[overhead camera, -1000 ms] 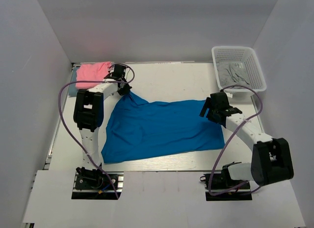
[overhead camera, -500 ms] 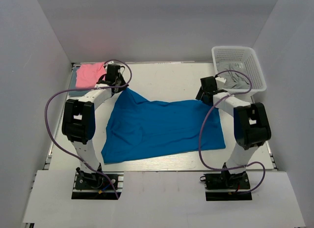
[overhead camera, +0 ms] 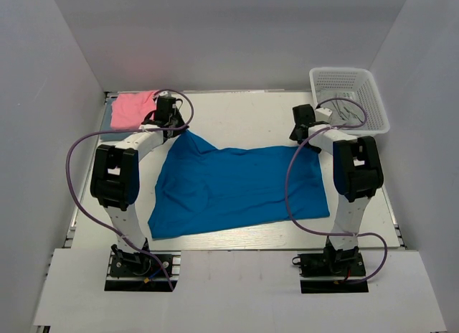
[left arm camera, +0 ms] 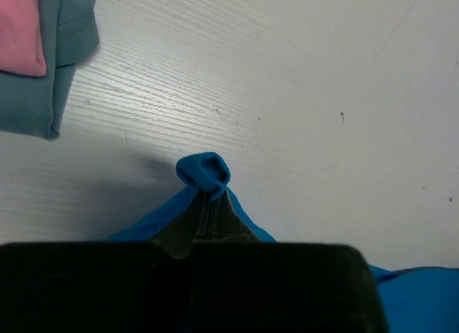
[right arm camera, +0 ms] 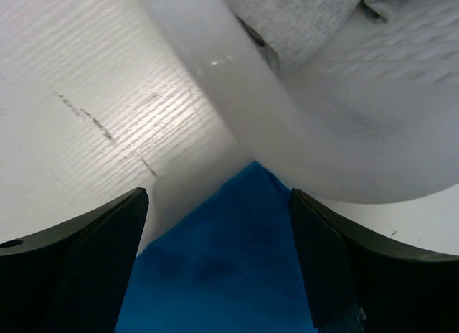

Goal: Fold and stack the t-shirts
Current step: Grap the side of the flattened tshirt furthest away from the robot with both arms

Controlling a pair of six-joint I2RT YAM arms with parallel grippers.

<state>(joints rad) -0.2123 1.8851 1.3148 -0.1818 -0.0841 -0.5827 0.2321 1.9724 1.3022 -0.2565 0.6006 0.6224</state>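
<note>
I'm gripping blue shirt (overhead camera: 237,186) corner w/ L hand (left arm camera: 209,202); R hand (right arm camera: 219,211) hanging released. L wrist cam showing grey-blue shirt (left arm camera: 43,89) under pink shirt (left arm camera: 18,31), unclear from top.

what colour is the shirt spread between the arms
Bright blue; the t-shirt shows best in the top external view.

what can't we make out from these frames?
- Dull grey-blue t-shirt: cut by the left wrist view's edge; in the top view the pink t-shirt covers it.
- Grey cloth in the white plastic mesh basket: garment type unclear, blurred in the right wrist view, small from above.
- Open right tool straddling a corner of the bright blue t-shirt: contact unclear; its arm hides it from above.
</note>
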